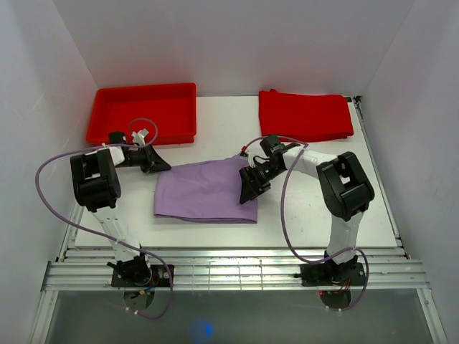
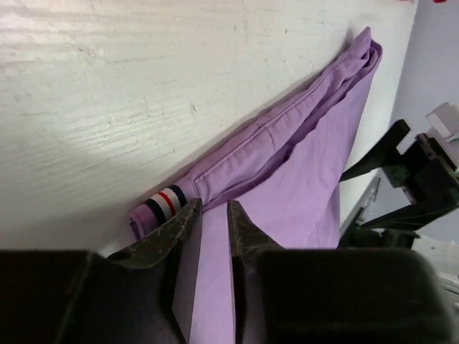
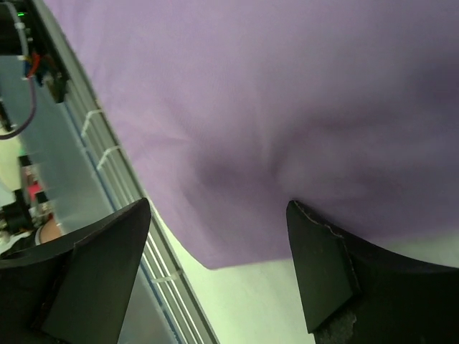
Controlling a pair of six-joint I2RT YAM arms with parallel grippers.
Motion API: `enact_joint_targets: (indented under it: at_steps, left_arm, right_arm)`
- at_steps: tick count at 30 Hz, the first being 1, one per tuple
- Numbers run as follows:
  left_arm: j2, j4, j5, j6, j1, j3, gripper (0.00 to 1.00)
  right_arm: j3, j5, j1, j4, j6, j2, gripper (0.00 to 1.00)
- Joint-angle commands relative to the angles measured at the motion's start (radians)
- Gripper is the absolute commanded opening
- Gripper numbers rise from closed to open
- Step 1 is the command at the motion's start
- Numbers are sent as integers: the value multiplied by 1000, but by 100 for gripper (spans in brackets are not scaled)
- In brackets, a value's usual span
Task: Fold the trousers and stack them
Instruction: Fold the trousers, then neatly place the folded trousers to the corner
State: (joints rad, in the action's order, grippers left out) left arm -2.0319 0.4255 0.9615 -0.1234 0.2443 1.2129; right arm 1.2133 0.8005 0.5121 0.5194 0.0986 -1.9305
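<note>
On my overhead feed the lilac-purple soft fabric trousers (image 1: pixel 206 192) lie folded into a flat, roughly rectangular pad at the middle of the white table (image 1: pixel 315 186). Their near edge is straight and their far edge slopes. My left gripper (image 1: pixel 156 162) sits at the pad's far left corner. On its wrist feed the dark fingers (image 2: pixel 185 226) stand close together with only a narrow slit between them. Purple cloth shows in that slit, but I cannot tell whether they pinch it. Just ahead of them the folded edge forms a stitched, rolled ridge, ending in a small ribbed tab with navy, white and red stripes (image 2: pixel 163 204). The tabletop beside it looks grainy and scuffed.

My right gripper (image 1: pixel 251 190) hangs over the pad's right edge with its fingers spread wide and nothing between them. The cloth below is smooth apart from faint creases. Behind stand a rigid red plastic tray (image 1: pixel 165 111) and a folded red cloth (image 1: pixel 305 115).
</note>
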Motion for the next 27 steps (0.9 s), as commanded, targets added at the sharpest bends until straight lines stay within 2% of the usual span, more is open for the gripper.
enact_joint_targets:
  at_steps: [1, 2, 4, 5, 6, 8, 9, 12, 17, 27]
  left_arm:
    - [128, 76, -61, 115, 16, 45, 34]
    - [207, 100, -67, 160, 23, 28, 49]
    - [278, 188, -111, 195, 42, 10, 61]
    - [336, 226, -133, 214, 47, -6, 71]
    - [364, 286, -151, 249, 56, -18, 72]
    - [448, 323, -199, 277, 59, -89, 87]
    - [476, 334, -208, 297, 59, -122, 98]
    - [544, 348, -276, 311, 61, -217, 98]
    - [512, 375, -342, 300, 61, -265, 98]
    - [322, 401, -300, 274, 61, -239, 76]
  right_arm:
    - [-18, -168, -55, 47, 39, 123, 84]
    - [-29, -172, -67, 38, 32, 151, 88]
    - [-49, -196, -102, 27, -8, 236, 91]
    - [-60, -207, -115, 19, -23, 260, 93]
    - [-89, -214, -124, 16, -48, 287, 98]
    - [-127, -233, -148, 8, -75, 352, 96]
    - [-177, -233, -158, -11, -88, 372, 90]
    - [-260, -193, -191, -85, -158, 419, 90]
    - [-348, -165, -222, -157, -273, 416, 90]
    - [-413, -135, -215, -300, -421, 285, 90]
